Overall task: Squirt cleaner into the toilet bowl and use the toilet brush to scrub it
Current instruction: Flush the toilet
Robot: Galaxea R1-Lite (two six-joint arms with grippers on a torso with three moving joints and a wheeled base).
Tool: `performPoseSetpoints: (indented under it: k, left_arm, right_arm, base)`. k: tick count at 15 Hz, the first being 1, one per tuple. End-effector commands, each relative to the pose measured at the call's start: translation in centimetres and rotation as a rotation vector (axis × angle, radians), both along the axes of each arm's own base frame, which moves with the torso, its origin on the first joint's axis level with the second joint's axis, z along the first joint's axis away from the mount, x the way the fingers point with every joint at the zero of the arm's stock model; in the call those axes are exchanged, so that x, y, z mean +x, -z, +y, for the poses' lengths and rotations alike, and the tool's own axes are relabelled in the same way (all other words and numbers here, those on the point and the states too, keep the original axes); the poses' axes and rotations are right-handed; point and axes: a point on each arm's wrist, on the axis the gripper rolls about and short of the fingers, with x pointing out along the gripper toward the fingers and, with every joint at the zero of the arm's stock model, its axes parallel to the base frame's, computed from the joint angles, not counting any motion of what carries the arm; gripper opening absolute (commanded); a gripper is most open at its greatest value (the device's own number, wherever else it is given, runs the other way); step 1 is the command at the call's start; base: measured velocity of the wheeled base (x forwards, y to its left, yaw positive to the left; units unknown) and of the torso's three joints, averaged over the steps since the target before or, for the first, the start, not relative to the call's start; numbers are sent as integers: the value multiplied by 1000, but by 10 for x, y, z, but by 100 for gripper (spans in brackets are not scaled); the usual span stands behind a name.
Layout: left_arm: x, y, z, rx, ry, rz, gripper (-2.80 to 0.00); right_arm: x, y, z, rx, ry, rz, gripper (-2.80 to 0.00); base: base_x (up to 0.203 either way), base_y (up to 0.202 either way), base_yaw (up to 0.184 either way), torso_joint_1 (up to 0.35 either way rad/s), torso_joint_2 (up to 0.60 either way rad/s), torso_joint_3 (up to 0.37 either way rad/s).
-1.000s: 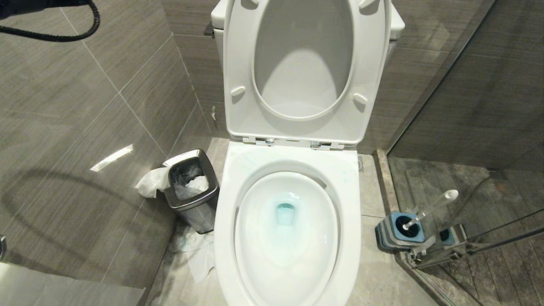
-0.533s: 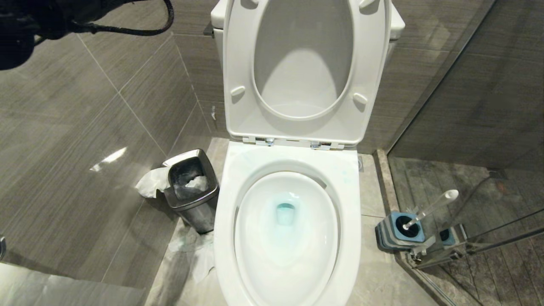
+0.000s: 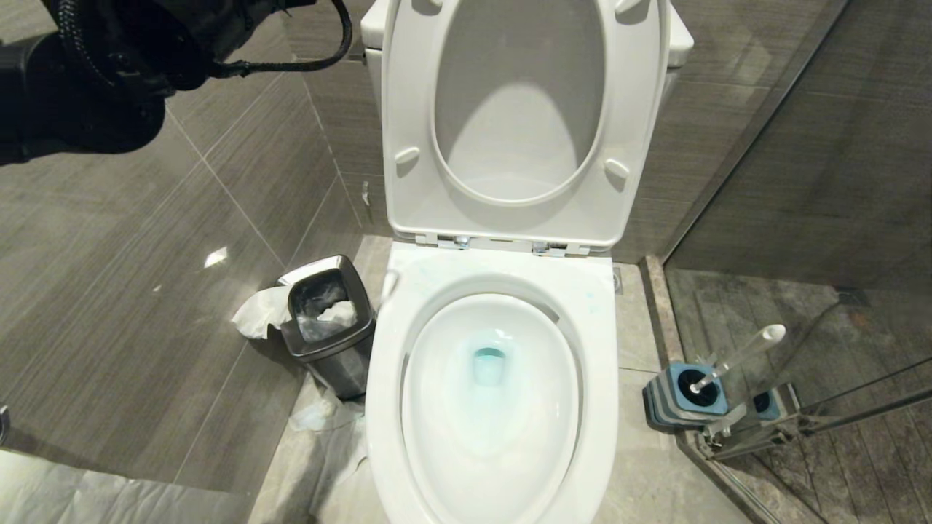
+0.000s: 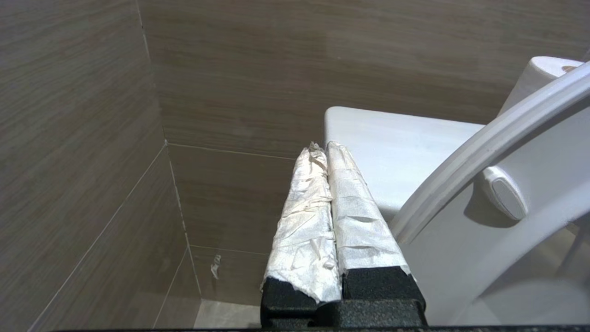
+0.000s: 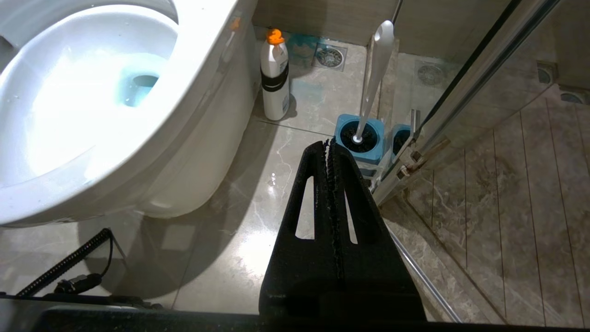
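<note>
The left gripper [image 4: 322, 150] is seen bottom centre of the frame, jaws pressed together with nothing caught between them, both wrapped in crinkled white paper down to the black base. Behind the tips, the white tank lid [image 4: 396, 138] is spotted, centre right. The raised toilet seat [image 4: 488, 147] sweeps across the right side, one oval bumper [image 4: 503, 199] showing underneath. Brown wall tiles [image 4: 92, 138] fill the rest.

Steel waste bin [image 3: 326, 326] on floor by left wall, stuffed w/ white paper; more crumpled paper [image 3: 256, 311] beside it. White bottle w/ orange cap [image 5: 274, 76] upright on floor tiles. Glass shower partition [image 3: 801, 218] at right; floor drain [image 5: 329, 56] near wall.
</note>
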Motion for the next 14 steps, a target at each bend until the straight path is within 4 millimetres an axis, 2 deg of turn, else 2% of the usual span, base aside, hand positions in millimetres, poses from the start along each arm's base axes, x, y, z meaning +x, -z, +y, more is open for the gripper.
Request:
performPoseSetpoints:
  k: [1, 8, 14]
  left_arm:
    - [4, 4, -2, 2, -2, 9, -280]
    - [2, 2, -1, -8, -25, 6, -280]
    - [-6, -6, 6, -28, -58, -10, -280]
  right_arm:
    - [0, 0, 0, 0, -1, 1, -280]
    - [0, 0, 0, 0, -1, 1, -280]
    - [0, 0, 0, 0, -1, 1, -280]
  base:
    - [0, 0, 0, 0, 0, 0]
    - [0, 0, 0, 0, 0, -8]
    - [0, 0, 0, 2, 3, -172]
